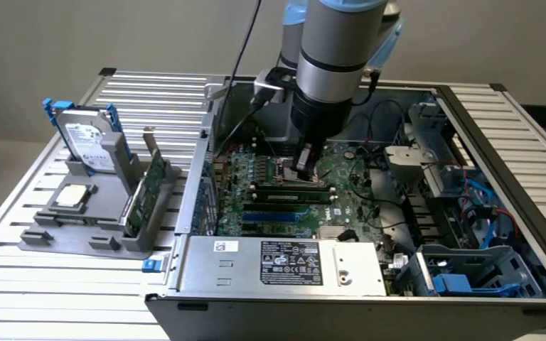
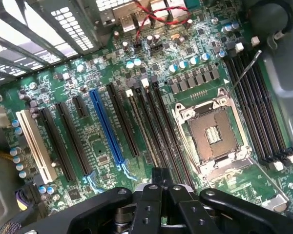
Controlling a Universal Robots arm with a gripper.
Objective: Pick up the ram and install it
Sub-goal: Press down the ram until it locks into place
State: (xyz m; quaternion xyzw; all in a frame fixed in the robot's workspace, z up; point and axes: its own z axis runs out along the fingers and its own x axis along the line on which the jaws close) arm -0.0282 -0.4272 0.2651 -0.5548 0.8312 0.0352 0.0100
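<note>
Reaching down into the open computer case (image 1: 368, 284), the arm holds its tool (image 1: 307, 170) just over the motherboard (image 1: 349, 206) in the exterior view, beside the empty processor socket. Directly under the fingertips a ram (image 1: 297, 192) stick lies seated lengthwise in a slot. On the slatted surface (image 1: 26, 284) toward the exterior view's left, a grey holder (image 1: 74, 238) carries a hard drive (image 1: 88, 145), a square silver processor chip (image 1: 72, 196) and an upright green card (image 1: 150, 192).

From the wrist view, the tool (image 2: 161, 187) has its black fingers pressed together (fully closed, with nothing clearly gripped between them), their tips just above the dark memory slots (image 2: 151, 122) next to the open processor socket (image 2: 212, 134). A blue expansion slot (image 2: 106, 127) and a white one (image 2: 36, 146) run alongside.
</note>
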